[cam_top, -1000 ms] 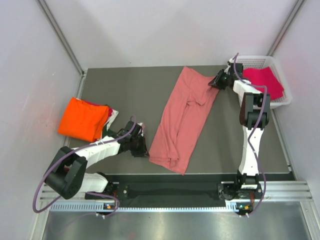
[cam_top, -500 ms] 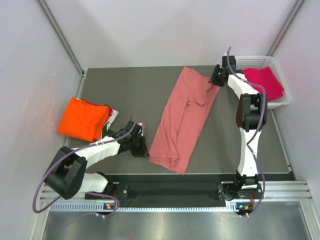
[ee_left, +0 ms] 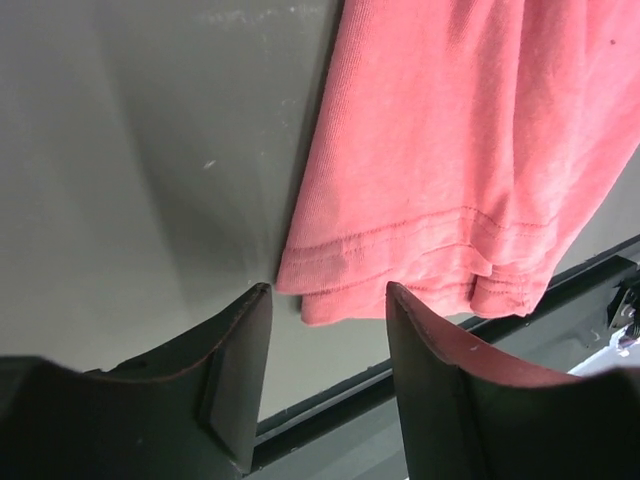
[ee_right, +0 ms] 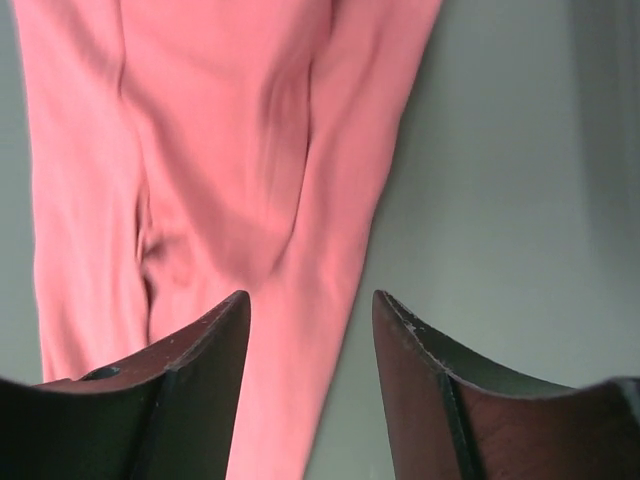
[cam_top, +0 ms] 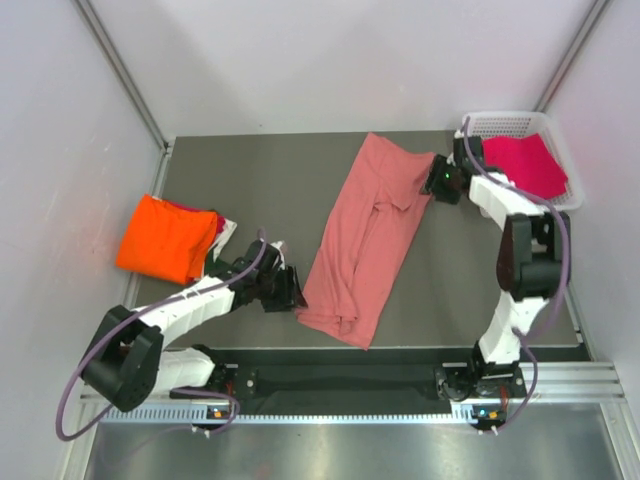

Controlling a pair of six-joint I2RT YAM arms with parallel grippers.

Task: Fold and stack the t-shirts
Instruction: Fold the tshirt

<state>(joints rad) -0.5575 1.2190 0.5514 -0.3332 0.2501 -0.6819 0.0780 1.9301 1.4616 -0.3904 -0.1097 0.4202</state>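
The jaws of the left gripper [ee_left: 325, 296] are standing apart, gripping nothing; in the left wrist view we are seeing the near corner of the salmon-pink t-shirt [ee_left: 450, 150] lying in the gap between them. Its stitched hem is doubled over itself there, and we cannot tell whether either jaw is touching the cloth. The jaws of the right gripper [ee_right: 310, 300] are likewise spread wide and holding nothing; below them, in the right wrist view, the shirt's far end is lying wrinkled, its right edge running down into the gap, with bare counter [ee_right: 520, 180] showing on the right.

Moving outward to the top view, we are finding the salmon-pink t-shirt stretched as a long, narrow strip across the middle of the counter, slanting from far right to near left; the left gripper is sitting low at its near-left corner, the right gripper at its far-right corner. The orange t-shirt [cam_top: 165, 238] is lying folded at the counter's left edge, well apart from the strip; the magenta t-shirt [cam_top: 525, 165] is resting inside the white mesh basket [cam_top: 510, 118] at the far right corner, just beside the right gripper.
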